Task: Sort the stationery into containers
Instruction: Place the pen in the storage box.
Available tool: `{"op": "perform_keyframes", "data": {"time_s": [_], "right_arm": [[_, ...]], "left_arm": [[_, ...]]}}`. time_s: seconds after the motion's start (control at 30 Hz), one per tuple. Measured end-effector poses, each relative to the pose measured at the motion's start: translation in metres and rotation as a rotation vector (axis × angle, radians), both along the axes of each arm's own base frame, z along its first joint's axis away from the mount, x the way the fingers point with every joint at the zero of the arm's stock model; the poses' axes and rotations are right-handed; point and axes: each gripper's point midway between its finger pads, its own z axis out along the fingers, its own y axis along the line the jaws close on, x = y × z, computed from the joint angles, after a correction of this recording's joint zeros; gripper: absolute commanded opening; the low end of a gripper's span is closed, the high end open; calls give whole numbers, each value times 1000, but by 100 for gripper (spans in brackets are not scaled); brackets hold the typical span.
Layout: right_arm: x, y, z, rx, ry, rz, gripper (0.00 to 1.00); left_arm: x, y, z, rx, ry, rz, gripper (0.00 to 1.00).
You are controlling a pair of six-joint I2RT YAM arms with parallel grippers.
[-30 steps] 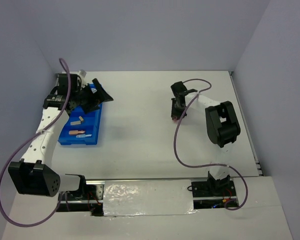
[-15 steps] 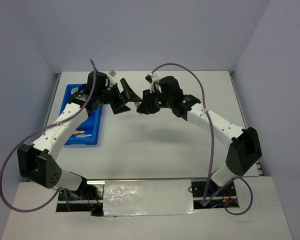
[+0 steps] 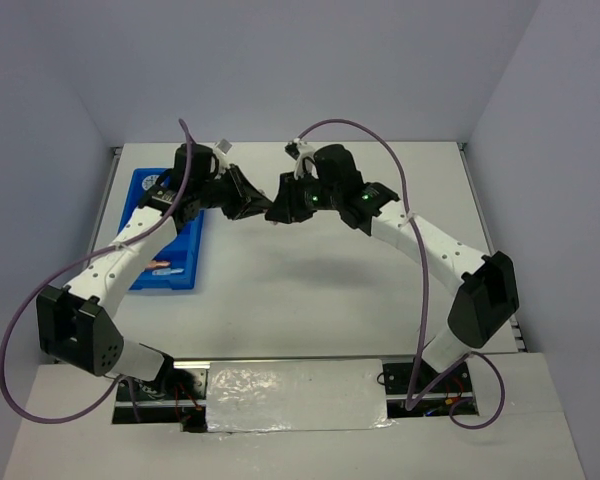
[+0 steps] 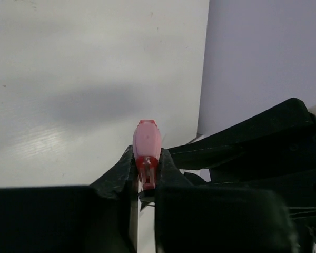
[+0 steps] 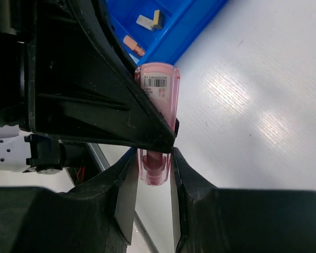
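1. Arm position: both arms reach inward and meet above the far-ctr part of the white table [image 3: 310, 290]; left gripper [image 3: 263, 205] and right gripper [image 3: 280, 212] are tip to tip, off the surface; a shadow lies on the table below them.

2. Left gripper state: jaws narrow, clamped on the pink capsule [image 4: 146, 145]; in the left wrist view both fingers [image 4: 121, 168] press the capsule's darker red end; the rounded pale end sticks out beyond the tips.

3. Right gripper state: jaws narrow, also clamped on the same capsule; in the right wrist view the fingers [image 5: 124, 179] grip its lower end; the upper part carries a white barcode label [image 5: 159, 84]; a black finger of the L gripper lies against the capsule's left side.

4. Item location: the pink capsule is held in the air btwn the two grippers, gripped from both ends; it does not touch the table; it is to the right of the blue tray [image 3: 160, 283], apart from it.

5. Tray contents, as far as visible:
   - top view: orange capsule [image 3: 158, 265] and light-blue capsule [image 3: 171, 271] side by side at the near end; the L arm covers much of the rest;
   - right wrist view: two small blocks [image 5: 150, 20], one grey, one tan, touching, in one compartment; an orange capsule in the next one.

6. Tray position: left side of the table, long axis near to far.
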Motion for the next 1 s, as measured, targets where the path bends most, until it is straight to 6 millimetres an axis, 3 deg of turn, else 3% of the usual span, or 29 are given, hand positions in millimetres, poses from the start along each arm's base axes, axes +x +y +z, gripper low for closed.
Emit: {"op": "perform_keyframes", "data": {"time_s": [0.07,0.1,0.17,0.2,0.27,0.33,0.4,0.5,0.6,0.7,0.87,0.97,1.0], "right_arm": [[0,1,-5,-6,13,2,32],[0,2,-7,-7,20,5,52],[-2,3,-8,-1,42,12,76],[-3,3,-8,2,48,14,83],[-1,0,-7,8,45,2,83],[1,-11,-12,2,66,-32,84],[8,-30,-23,-23,87,-92,84],[17,-62,-36,-60,119,-184,85],[18,-86,-46,-87,139,-247,85],[6,-94,-52,-101,154,-253,85],[-5,-100,-51,-104,154,-248,85],[-6,-101,-50,-106,146,-245,85],[-7,-101,-49,-108,145,-243,85]], "left_arm": [[1,2,-5,17,5,5,0],[1,4,-8,35,7,11,0],[3,11,-15,79,15,43,0],[5,18,-21,111,24,68,0],[10,42,-32,168,58,156,0],[14,83,-45,202,91,284,0],[9,142,-63,232,153,466,0],[-20,236,-88,289,258,776,4],[-48,285,-101,322,333,963,11],[-58,301,-110,333,372,1022,14],[-59,307,-128,338,432,1038,23],[-60,307,-132,339,441,1038,36],[-60,307,-133,339,443,1038,47]]}}
